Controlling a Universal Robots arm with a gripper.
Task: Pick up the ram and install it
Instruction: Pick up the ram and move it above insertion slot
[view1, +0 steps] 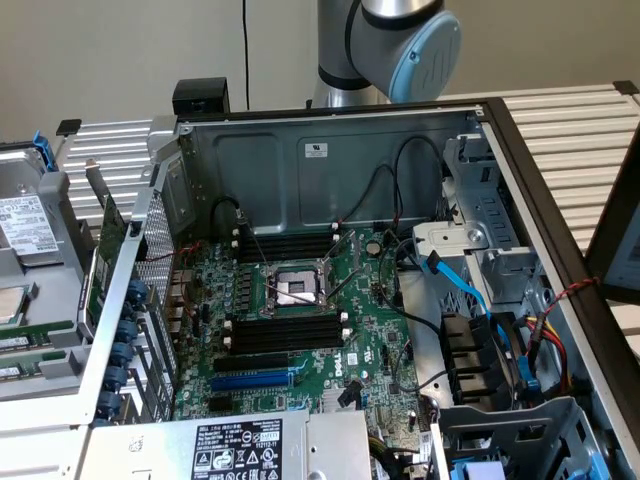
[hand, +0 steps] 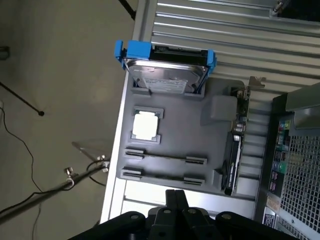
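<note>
**A:** Entry one, the ram (hand: 165, 157). Where is it?

**B:** It stands on edge in its holders on the grey tray (hand: 215, 107), between the processor chip (hand: 146, 125) and a second pair of holders. I cannot tell whether those hold another stick. The tray sits on the worktop (view1: 560, 120), at nine o'clock from the computer case (view1: 330, 150) in the exterior view.

**A:** Entry two, the gripper (hand: 175, 194).

**B:** Its fingers are pressed together with nothing between them. It hangs above the tray, well apart from the ram.

**A:** Entry three, the memory slots (view1: 283, 335).

**B:** They are long and black, at twelve and six o'clock from the processor socket (view1: 293, 288). They look empty.

**A:** Progress?

**B:** By my judgement, the task is at the very start. The ram is not yet picked up and nothing is seated on the board. Both the lift and the install are left to do.
</note>
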